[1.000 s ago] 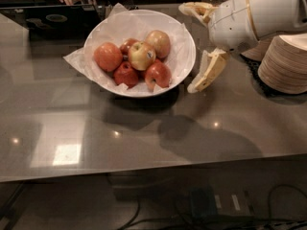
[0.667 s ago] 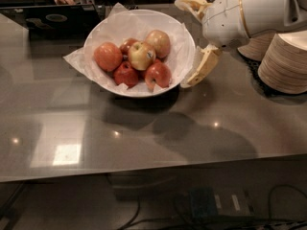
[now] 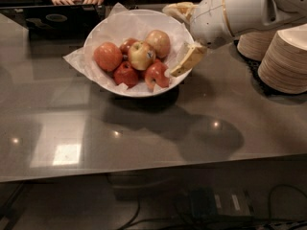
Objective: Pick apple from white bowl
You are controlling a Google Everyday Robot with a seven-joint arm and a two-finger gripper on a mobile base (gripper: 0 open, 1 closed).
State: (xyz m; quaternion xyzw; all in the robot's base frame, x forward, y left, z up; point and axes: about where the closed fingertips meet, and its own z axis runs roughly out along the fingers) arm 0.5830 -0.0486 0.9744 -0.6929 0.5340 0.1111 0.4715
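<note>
Several apples (image 3: pixel 141 55) sit heaped in the white bowl (image 3: pixel 139 91), upper middle of the frame on the counter (image 3: pixel 144 143). Your gripper (image 3: pixel 169 40) has slid left since a second ago: the lower of its fingers (image 3: pixel 189 60), then clear of the bowl, now overlaps its right rim. Fingers spread wide, grasping nothing. Bowl stands upright, mouth up; round, so no long axis.

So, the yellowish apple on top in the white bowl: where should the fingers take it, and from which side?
Probably across its round middle, from above. The yellowish apple sits highest on the pile, so its upper half is free, while other apples press against it lower down. The gripper, open at the right rim of the white bowl, would come over from the right.
</note>
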